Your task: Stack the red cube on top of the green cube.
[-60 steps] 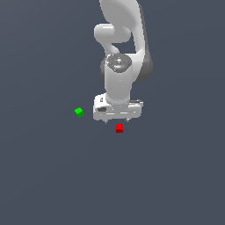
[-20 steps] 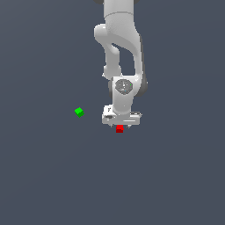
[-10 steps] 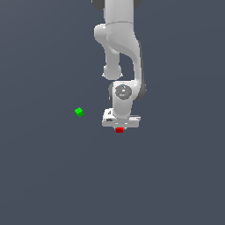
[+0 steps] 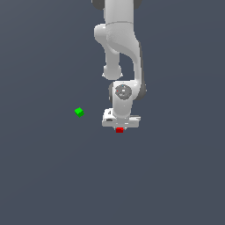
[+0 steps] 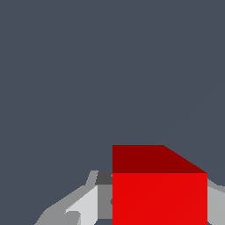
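The tool [image 4: 119,127] hangs straight down at the end of the white arm [image 4: 123,48] and sits right over the red cube [image 4: 119,130], low to the grey bench [image 4: 176,184]; only a sliver of red peeks out beneath it in the exterior view. From the wrist view the red cube [image 5: 159,193] fills the space between the two fingers [image 5: 83,206], one grey finger on each side of it, so the jaws look narrow about the cube, though I cannot tell whether they are truly pressing on it or merely bracketing it. What the next move hangs on, to my eye, is where the green cube [image 4: 79,112] lies: it rests alone on the bench, well apart from the tool, off toward the exterior view's left and a little higher in that picture. So the carry would have to go that way once the red one is lifted. Count them up: one red cube, one green cube, one arm with its one tool, nothing else on the bench
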Motion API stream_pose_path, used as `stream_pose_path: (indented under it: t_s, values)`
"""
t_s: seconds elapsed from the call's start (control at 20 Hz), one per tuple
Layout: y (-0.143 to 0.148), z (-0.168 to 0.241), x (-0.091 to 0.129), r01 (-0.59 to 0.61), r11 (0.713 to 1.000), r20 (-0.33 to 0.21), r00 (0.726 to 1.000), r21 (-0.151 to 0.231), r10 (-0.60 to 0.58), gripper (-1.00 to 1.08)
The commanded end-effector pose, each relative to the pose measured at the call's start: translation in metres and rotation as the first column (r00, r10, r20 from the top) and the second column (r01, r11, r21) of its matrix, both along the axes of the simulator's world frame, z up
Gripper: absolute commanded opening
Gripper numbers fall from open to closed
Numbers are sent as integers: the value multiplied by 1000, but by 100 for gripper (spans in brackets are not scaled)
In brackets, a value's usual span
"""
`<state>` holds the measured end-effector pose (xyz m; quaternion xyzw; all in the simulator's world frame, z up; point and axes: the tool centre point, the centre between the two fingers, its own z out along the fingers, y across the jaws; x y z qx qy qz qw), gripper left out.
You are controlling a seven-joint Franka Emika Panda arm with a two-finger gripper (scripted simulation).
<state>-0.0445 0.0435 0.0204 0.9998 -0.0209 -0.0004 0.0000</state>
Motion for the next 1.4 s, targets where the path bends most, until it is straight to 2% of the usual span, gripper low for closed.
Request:
stream_pose_path:
  t_s: [0.0,0.35,0.9,1.35]
  values:
    - [0,1,0,0,1000,1,1000,0,0,-100]
    - [0,22,0,0,1000,1,1000,0,0,-100]
    - [0,88,-1,0,1000,1,1000,0,0,-100]
    - [-1,98,-1,0,1000,2,1000,0,0,-100]
